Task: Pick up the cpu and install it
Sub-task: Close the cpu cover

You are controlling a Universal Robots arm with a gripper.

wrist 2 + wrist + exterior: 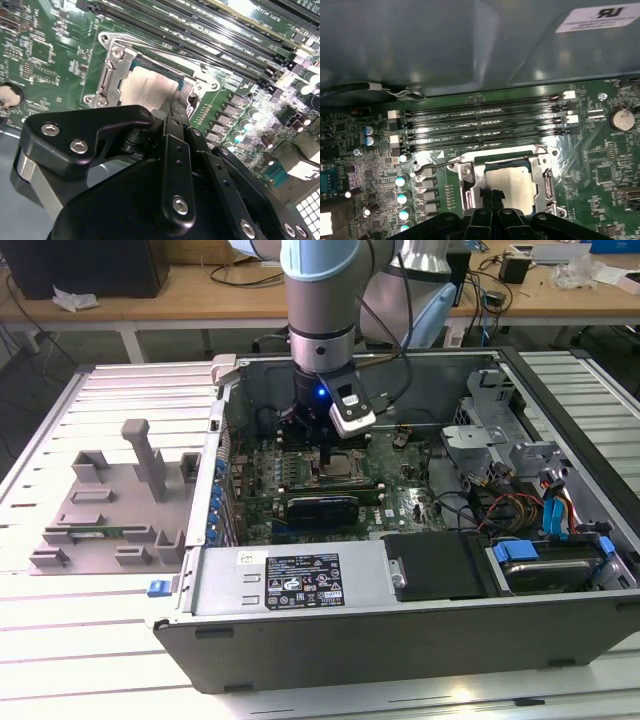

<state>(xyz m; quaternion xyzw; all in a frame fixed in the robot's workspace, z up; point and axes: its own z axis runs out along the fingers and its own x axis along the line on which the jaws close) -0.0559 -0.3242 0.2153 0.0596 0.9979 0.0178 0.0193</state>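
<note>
Currently my gripper (492,196) hangs low inside the open case (400,635), right over the board (600,165). The cpu (516,180) lies flat in the socket (466,172), silver plate up, with the metal frame around it. In both wrist views my fingers (176,130) are drawn together to one narrow tip, with nothing between them. The tip sits at the edge of the cpu's plate; I cannot tell whether it touches. The memory slots (480,125) run just beside the socket, on the side away from my fingers.

cpu (516,181) edge behind gripper (492,196), arm (320,300) top cropped
</note>
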